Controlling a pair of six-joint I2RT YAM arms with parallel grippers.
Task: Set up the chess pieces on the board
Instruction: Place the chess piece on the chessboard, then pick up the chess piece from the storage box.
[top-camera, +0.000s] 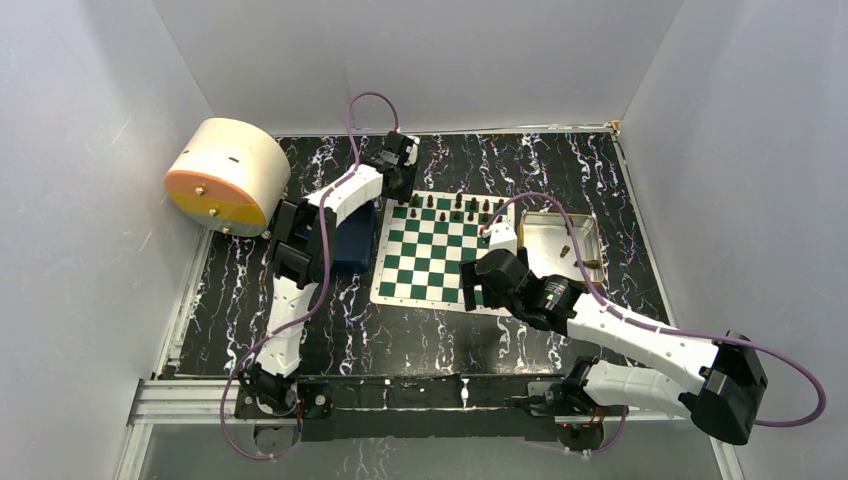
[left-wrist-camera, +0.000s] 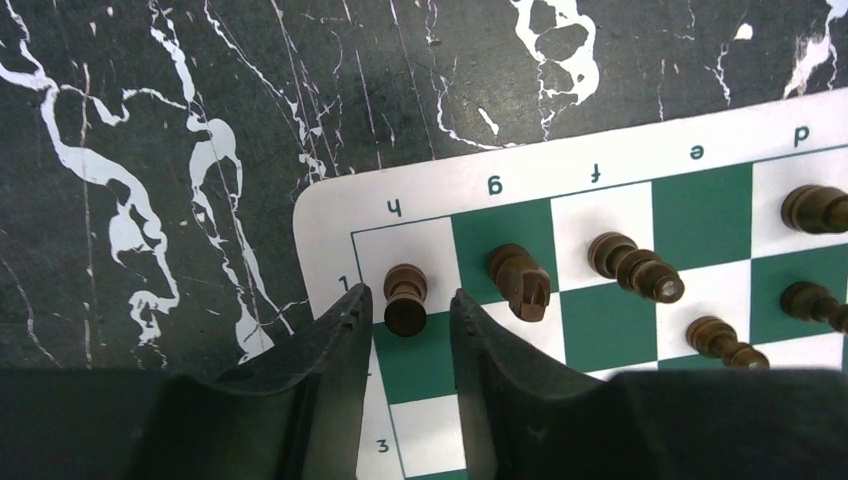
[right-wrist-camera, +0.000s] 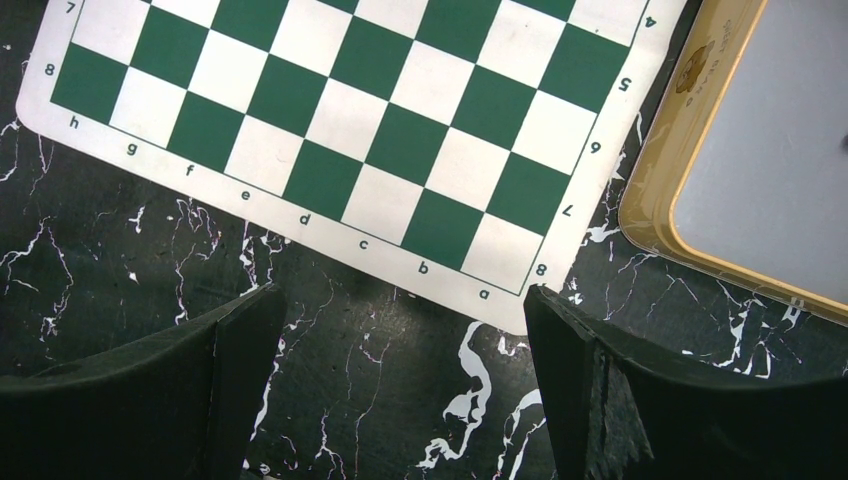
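Down low at the far-left corner of the board (top-camera: 430, 262) with the left gripper (left-wrist-camera: 409, 297). Spread only a little, a slim gap showing on either side of an upright piece (left-wrist-camera: 405, 298) on the corner square, so flanking rather than pinching. Probably letting go there, centred on the square, to fill the back rank out to its end. Further right along that far edge, more pieces (left-wrist-camera: 636, 267) standing in two rows.

On the near right, hovering with the right gripper (right-wrist-camera: 400, 350). Spread wide, nothing between the fingers (right-wrist-camera: 235, 360), above the table (right-wrist-camera: 130, 250) just off the board's near-right corner and beside the tray (right-wrist-camera: 645, 200). Likely parked close to the tray for the loose pieces (top-camera: 566, 250) lying in it, probably next to be fetched.
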